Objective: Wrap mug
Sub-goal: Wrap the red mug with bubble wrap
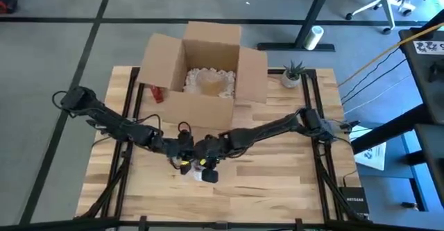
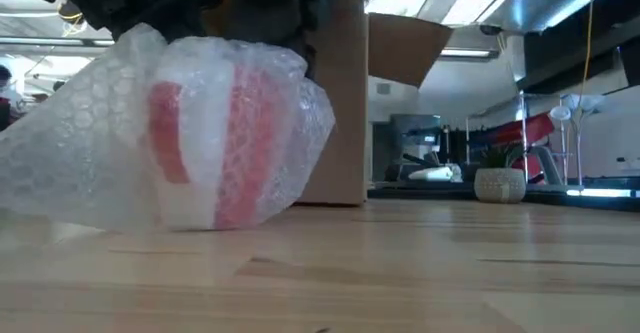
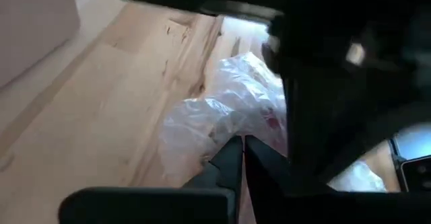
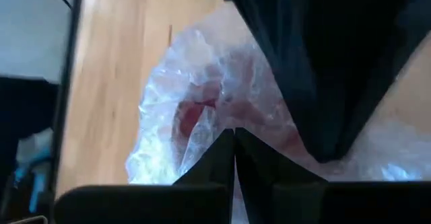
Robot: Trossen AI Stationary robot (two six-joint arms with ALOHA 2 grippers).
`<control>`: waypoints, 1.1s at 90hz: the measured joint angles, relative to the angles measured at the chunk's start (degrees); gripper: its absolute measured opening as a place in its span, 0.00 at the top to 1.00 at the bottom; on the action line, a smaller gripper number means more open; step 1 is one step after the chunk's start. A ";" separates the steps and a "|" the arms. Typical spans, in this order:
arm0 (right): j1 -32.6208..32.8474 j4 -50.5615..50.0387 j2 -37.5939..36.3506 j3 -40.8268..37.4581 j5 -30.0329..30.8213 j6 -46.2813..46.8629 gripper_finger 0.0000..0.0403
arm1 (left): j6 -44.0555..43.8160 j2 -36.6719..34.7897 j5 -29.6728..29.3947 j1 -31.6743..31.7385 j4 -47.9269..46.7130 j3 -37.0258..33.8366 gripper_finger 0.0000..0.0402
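Note:
A red and white mug (image 2: 215, 143) stands on the wooden table, swathed in clear bubble wrap (image 2: 90, 143) that bulges out round it and trails onto the tabletop. From above, the bundle (image 1: 206, 175) lies near the table's middle front. Both grippers meet over it: my left gripper (image 1: 184, 159) from the left and my right gripper (image 1: 209, 156) from the right. Each is shut on the wrap. In the low view the grippers are only dark shapes at the top edge. My left gripper (image 3: 241, 143) pinches a bunched fold of bubble wrap (image 3: 225, 120) between its two fingers, slanting down from the table's left. The wrap lies crumpled over the mug, which rests on the table; the right arm hides part of it. My right gripper (image 4: 234, 135) pinches gathered bubble wrap (image 4: 215, 113) over the mug's top between its two fingers, coming down at a slant from the table's right. The red of the mug shows through the wrap just beyond the fingertips. The bundle rests on the table.
An open cardboard box (image 1: 208, 71) with pale packing inside stands at the table's far middle, a small red thing (image 1: 157, 93) at its left side. A little potted plant (image 1: 292, 74) sits at the far right. Bare wood lies to the front left and right.

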 joint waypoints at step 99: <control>-1.81 -5.44 11.60 14.58 -3.48 -2.53 1.00 | -17.59 -7.11 -19.98 -23.40 -10.63 -1.49 1.00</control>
